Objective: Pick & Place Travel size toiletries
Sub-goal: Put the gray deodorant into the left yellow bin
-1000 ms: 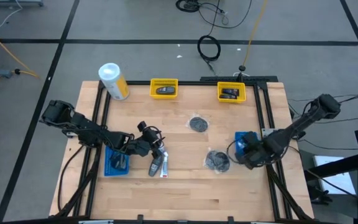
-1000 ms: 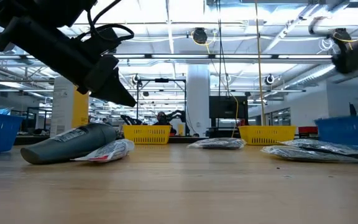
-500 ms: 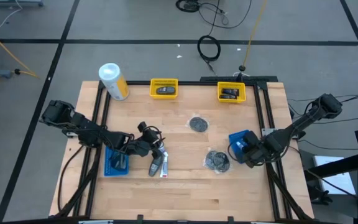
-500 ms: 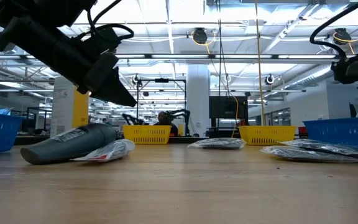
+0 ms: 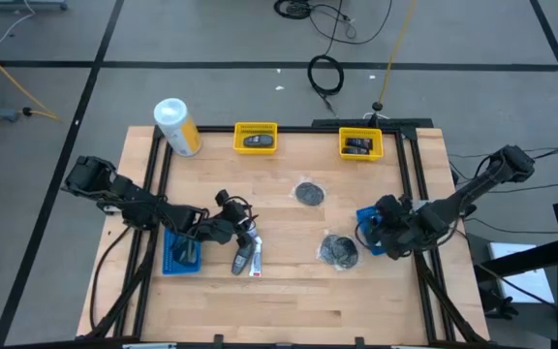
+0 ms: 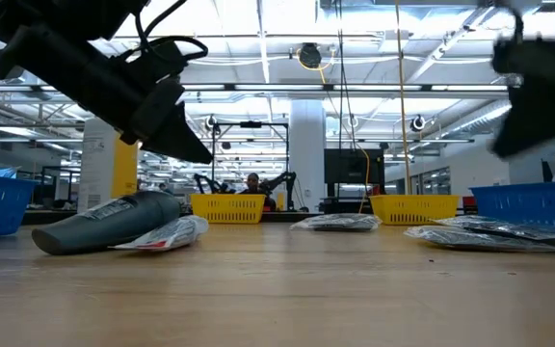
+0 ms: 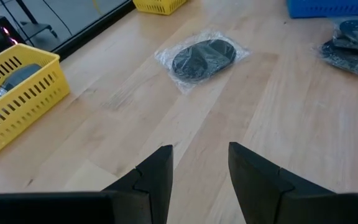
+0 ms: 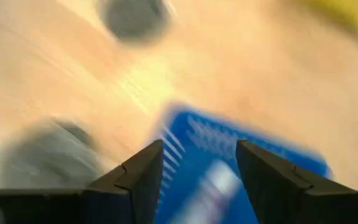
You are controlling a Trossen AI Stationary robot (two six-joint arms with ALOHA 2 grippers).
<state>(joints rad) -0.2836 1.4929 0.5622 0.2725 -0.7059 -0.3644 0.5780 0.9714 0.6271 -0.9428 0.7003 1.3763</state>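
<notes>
A dark grey little bottle (image 5: 242, 256) and a white mini tube (image 5: 257, 260) lie side by side on the table. My left gripper (image 5: 244, 227) hangs open just above and beyond them, with nothing between its fingers (image 7: 201, 149). Three round dark discs in clear wrap lie on the wood, one at mid-table (image 5: 308, 193) and two nearer the front (image 5: 338, 250). My right gripper (image 5: 383, 219) stands open over the right-hand blue tray (image 5: 366, 215). In its wrist view a blurred white thing (image 8: 219, 183) lies in the tray (image 8: 191, 127) below its fingers.
A second blue tray (image 5: 182, 250) sits under my left arm. Two yellow trays (image 5: 255, 137) (image 5: 360, 143) holding dark items stand at the far edge. A white-and-yellow canister (image 5: 176, 126) stands at the far left corner. Bare wood stretches along the near edge.
My right gripper has turned over the right-hand blue tray, its head swinging toward the table's left and far side, and it shows blurred. The bottle, tube and discs lie where they were.
</notes>
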